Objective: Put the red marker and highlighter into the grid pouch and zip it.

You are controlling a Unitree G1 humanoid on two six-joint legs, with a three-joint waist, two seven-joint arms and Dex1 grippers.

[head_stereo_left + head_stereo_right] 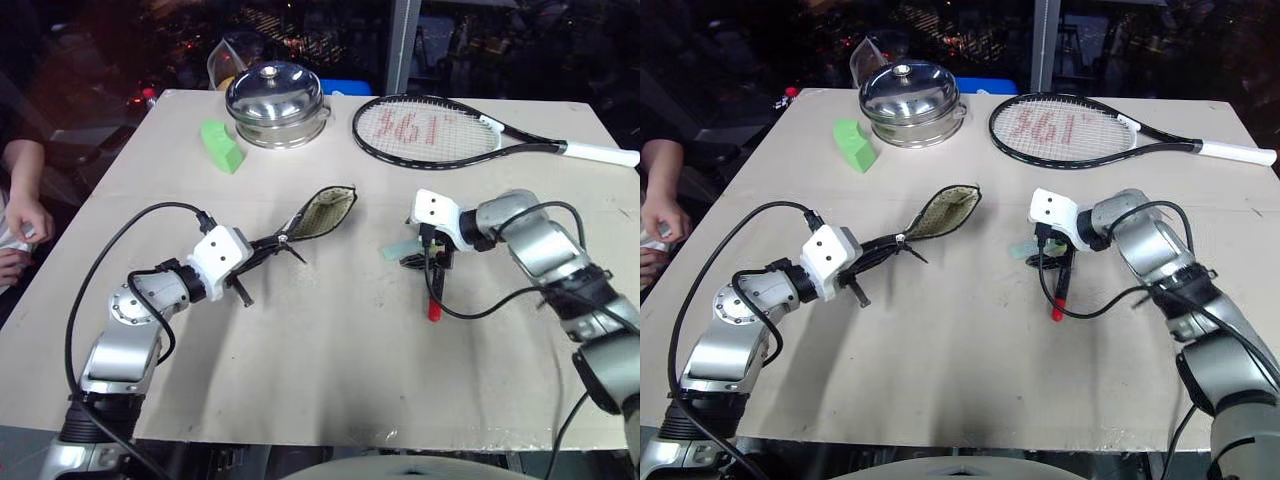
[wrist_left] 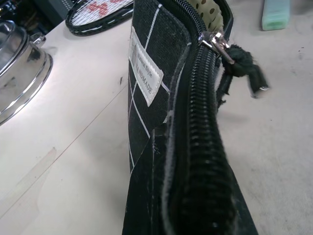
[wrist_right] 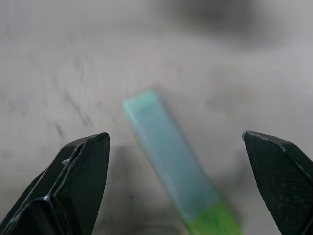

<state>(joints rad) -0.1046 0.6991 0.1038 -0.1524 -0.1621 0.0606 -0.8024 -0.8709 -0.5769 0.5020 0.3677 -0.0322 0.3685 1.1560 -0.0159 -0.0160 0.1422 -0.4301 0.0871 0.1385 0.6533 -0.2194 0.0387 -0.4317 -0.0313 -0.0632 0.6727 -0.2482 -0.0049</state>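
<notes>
My left gripper (image 1: pixel 262 252) is shut on one end of the grid pouch (image 1: pixel 325 213) and holds it off the table. The pouch's mouth gapes at the far end and shows the pale speckled lining. In the left wrist view the pouch (image 2: pixel 156 122) stands on edge with its white label and its zipper pull (image 2: pixel 220 43). The mint highlighter (image 1: pixel 393 250) lies on the table right of the pouch. My right gripper (image 3: pixel 176 136) hovers open over the highlighter (image 3: pixel 166 156), one finger on each side. The red marker (image 1: pixel 434 305) lies just beside it, its upper part hidden under the gripper.
A steel pot with a lid (image 1: pixel 277 103) stands at the back, with a green wedge block (image 1: pixel 221 145) to its left. A tennis racket (image 1: pixel 440 130) lies at the back right. A person's hand (image 1: pixel 20 215) rests at the table's left edge.
</notes>
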